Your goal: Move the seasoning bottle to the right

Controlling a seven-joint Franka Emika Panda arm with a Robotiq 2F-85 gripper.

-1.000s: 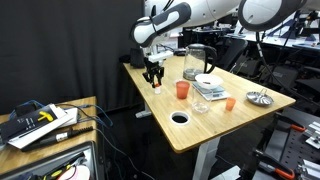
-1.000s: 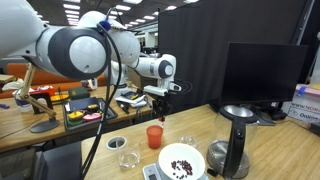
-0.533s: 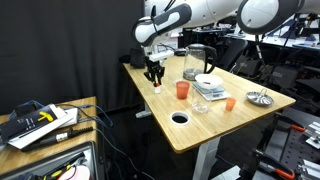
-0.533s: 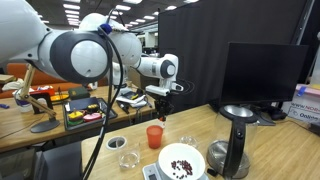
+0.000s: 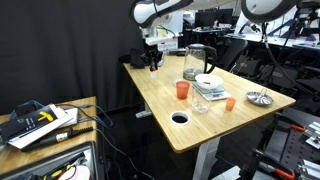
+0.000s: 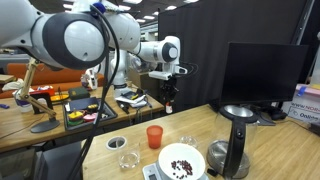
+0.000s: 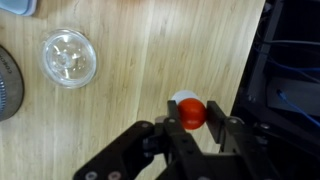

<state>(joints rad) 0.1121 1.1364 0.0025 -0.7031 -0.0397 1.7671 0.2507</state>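
Gripper: your gripper (image 7: 193, 122) is clenched on the seasoning bottle (image 7: 192, 110), with one finger on either side of its red cap.
Bottle: you have one. In an exterior view it is at the far corner of the table (image 5: 160, 108), under the gripper. Its base is clear of the wood.
Orange cups: two orange cups (image 5: 181, 89) stand mid-table, well apart from the bottle.
Clear glass: the wrist view shows one clear glass (image 7: 70, 57), well apart from the bottle.
Edge: the table edge runs just beside the bottle, with darkness beyond it.
Open room: there is bare wood between the bottle and the glass, and between the bottle and the cups.
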